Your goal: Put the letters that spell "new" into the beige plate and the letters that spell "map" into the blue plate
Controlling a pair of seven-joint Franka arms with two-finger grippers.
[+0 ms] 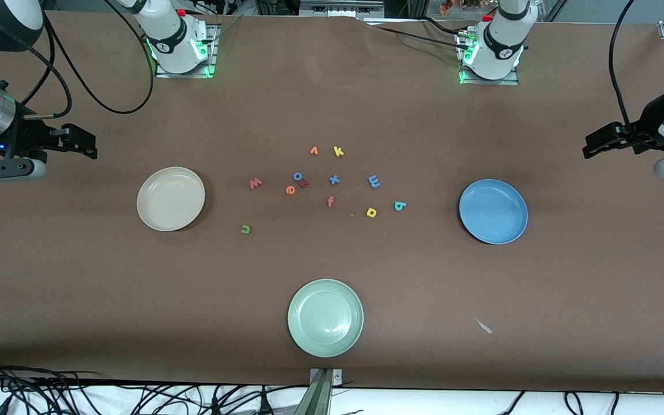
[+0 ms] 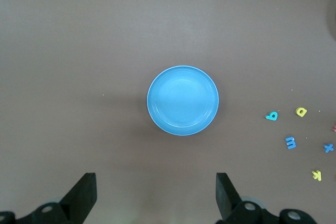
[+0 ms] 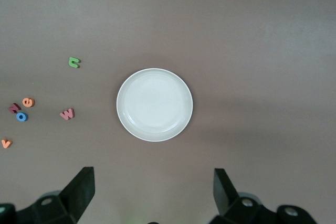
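Note:
The beige plate (image 1: 170, 199) (image 3: 154, 105) lies empty toward the right arm's end, the blue plate (image 1: 493, 211) (image 2: 182, 100) empty toward the left arm's end. Between them lie the salmon w (image 1: 255, 184) (image 3: 66, 114), orange e (image 1: 290, 189) (image 3: 28, 102), green n (image 1: 245, 229) (image 3: 74, 62), blue m (image 1: 374, 181) (image 2: 290, 142), teal p (image 1: 399, 206) (image 2: 271, 115) and yellow a (image 1: 371, 212) (image 2: 301, 111). My right gripper (image 1: 93, 146) (image 3: 154, 190) hangs open, holding nothing, high over the table's end by the beige plate. My left gripper (image 1: 588, 147) (image 2: 156, 195) hangs open, holding nothing, by the blue plate.
A pale green plate (image 1: 325, 317) sits nearest the front camera. Mixed among the letters are an orange v (image 1: 313, 151), yellow k (image 1: 338, 151), blue o (image 1: 297, 176), dark red z (image 1: 304, 184), blue x (image 1: 334, 180) and salmon f (image 1: 330, 201). A white scrap (image 1: 483, 326) lies nearer the camera than the blue plate.

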